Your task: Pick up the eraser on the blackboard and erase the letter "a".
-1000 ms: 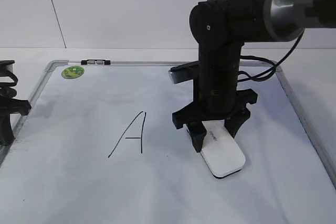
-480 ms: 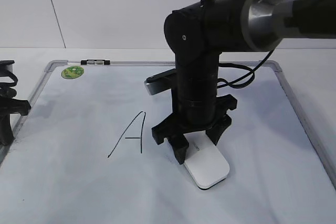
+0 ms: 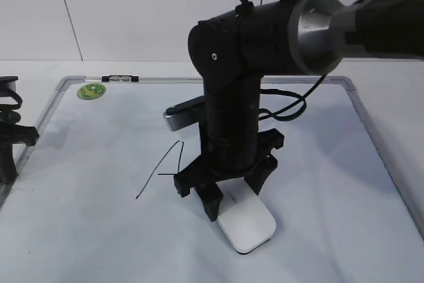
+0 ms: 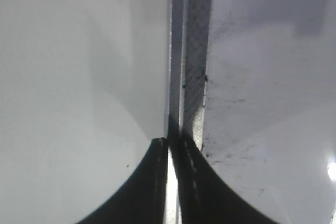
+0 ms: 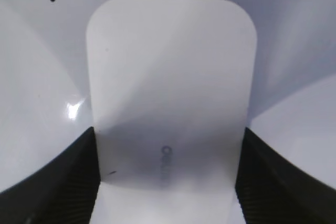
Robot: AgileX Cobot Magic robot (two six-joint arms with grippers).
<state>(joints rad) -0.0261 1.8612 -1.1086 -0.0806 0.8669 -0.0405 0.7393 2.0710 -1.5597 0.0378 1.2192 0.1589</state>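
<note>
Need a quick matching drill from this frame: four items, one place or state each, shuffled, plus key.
Items:
1. eraser
2. green sticker
3. left tool
4. marker letter

Places or states:
A. far left corner of the blackboard
B. clamped in the right tool
C. shut, over the board's left frame edge
D. partly hidden behind the right arm

Pairs: 1-B, 2-A, 3-C, 4-D
</note>
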